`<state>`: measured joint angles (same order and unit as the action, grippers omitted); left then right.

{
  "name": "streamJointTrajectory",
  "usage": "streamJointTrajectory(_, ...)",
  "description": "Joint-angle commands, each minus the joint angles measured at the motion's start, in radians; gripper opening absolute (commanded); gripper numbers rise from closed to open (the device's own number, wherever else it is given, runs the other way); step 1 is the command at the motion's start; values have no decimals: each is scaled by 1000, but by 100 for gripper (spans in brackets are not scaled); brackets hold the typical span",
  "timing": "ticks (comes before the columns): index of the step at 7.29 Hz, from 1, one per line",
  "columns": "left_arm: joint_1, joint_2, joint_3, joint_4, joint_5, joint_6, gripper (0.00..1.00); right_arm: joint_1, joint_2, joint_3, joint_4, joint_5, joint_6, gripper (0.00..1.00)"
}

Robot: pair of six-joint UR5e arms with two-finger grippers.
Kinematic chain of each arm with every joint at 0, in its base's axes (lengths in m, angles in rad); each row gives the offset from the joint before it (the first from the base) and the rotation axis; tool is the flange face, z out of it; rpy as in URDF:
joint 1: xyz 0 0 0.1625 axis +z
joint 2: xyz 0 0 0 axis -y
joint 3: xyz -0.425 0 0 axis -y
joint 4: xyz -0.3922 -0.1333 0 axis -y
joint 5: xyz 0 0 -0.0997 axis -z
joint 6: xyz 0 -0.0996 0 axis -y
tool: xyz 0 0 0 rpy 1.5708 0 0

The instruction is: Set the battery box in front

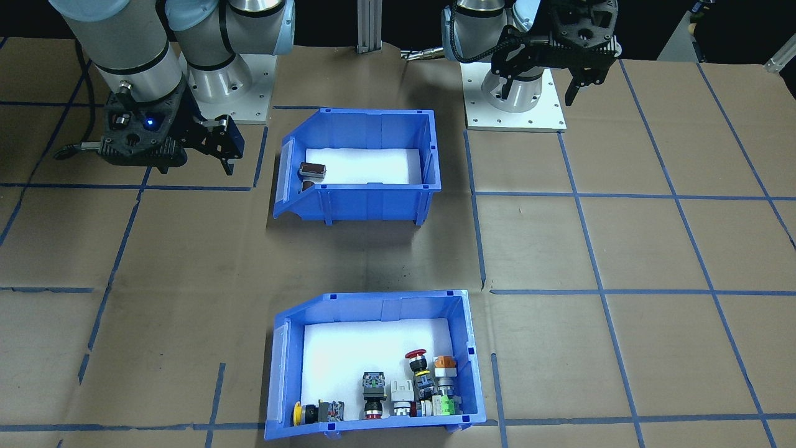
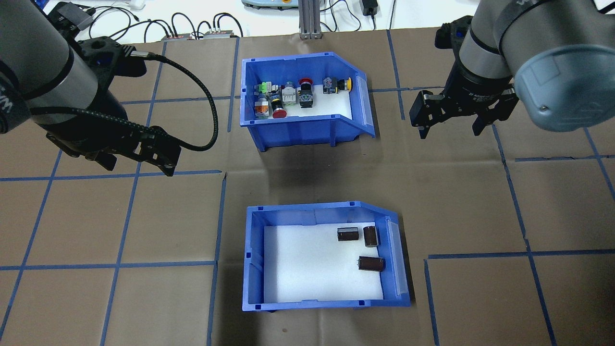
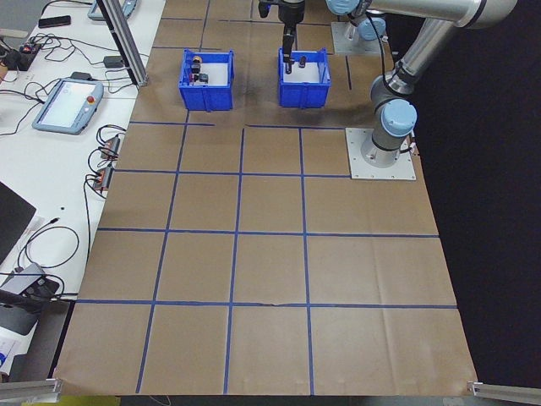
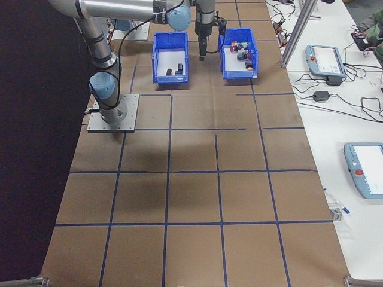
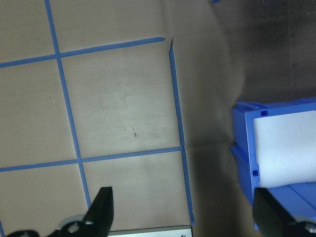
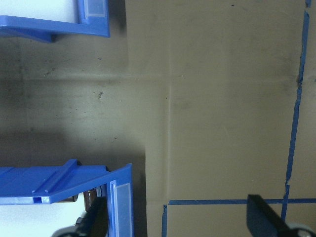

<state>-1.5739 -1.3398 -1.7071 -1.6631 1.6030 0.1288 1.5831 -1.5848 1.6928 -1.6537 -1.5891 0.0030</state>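
Nearest the overhead camera sits the battery box point(image 2: 326, 257), on the robot's side of the switch bin point(image 2: 300, 98), well apart from it with bare brown paper between. Three dark cylinders point(image 2: 371, 264) lie loose near its sloped, cut-away end. That open end faces the robot's right, and the box's long axis runs side to side across the table, parallel to the switch bin.

The left gripper point(image 2: 137, 158) hangs beside the battery box on its closed-end side, jaws apart and empty. The right gripper point(image 2: 449, 122) hovers beside the switch bin's sloped end, jaws likewise spread, holding nothing.

I'd say the risks are these: the two bins match, so an arm could take the wrong one. A one-sided pinch on a thin wall could tilt the battery box, and the cylinders would roll out over the low end.
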Motion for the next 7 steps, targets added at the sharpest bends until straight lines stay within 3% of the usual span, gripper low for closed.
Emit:
streamJointTrajectory(1, 0, -10, 1, 3, -2, 0, 99, 0, -4, -5, 2, -3, -1, 100)
streamJointTrajectory(6, 2, -19, -17, 31, -3, -24, 99, 0, 6, -2, 2, 8, -18, 100)
streamJointTrajectory(7, 0, -21, -38, 74, -2, -117, 99, 2, 11, -8, -5, 12, -37, 100)
